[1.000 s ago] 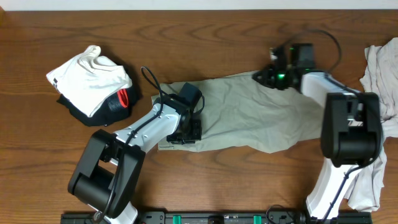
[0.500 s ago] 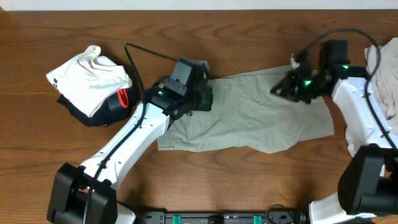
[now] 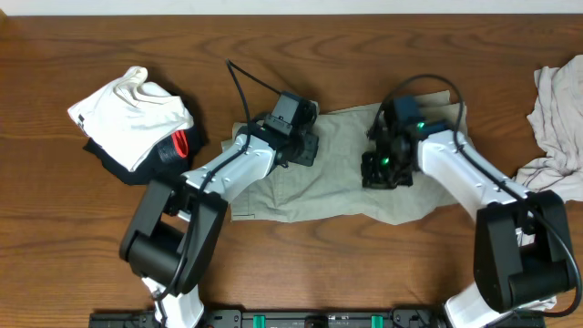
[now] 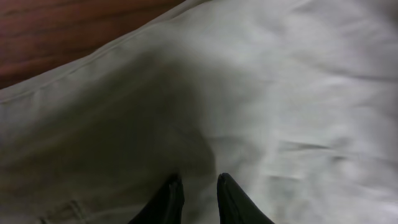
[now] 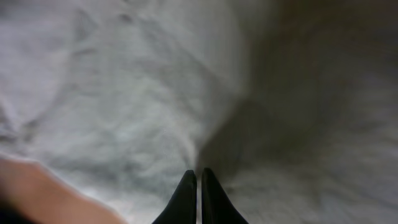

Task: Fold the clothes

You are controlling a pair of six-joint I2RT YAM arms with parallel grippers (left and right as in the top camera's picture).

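Left gripper (image 4: pixel 199 183) has its two dark fingers (image 4: pixel 166 202) drawn narrow, with only a slim gap between them. The tips are just above the grey-green shorts (image 3: pixel 337 187) near their upper left corner. Cloth shows in the gap, but I cannot tell whether any of it is nipped.

Right gripper (image 5: pixel 198 179) has its fingers pressed together to a hairline slit. A raised crease of the shorts' fabric runs up from the tips, so it appears to pinch a fold. From overhead this gripper sits on the shorts' middle, to the right of the left gripper and apart from it, with a green light glowing on its body.

The shorts lie spread and wrinkled on the wooden table (image 3: pixel 91 246), roughly at its centre, under both arms. Well to the left of the shorts a white garment (image 3: pixel 132 114) lies bunched on top of a black-and-red garment (image 3: pixel 178 146). Well to the right of the shorts an off-white garment (image 3: pixel 556 109) lies crumpled at the table's edge.
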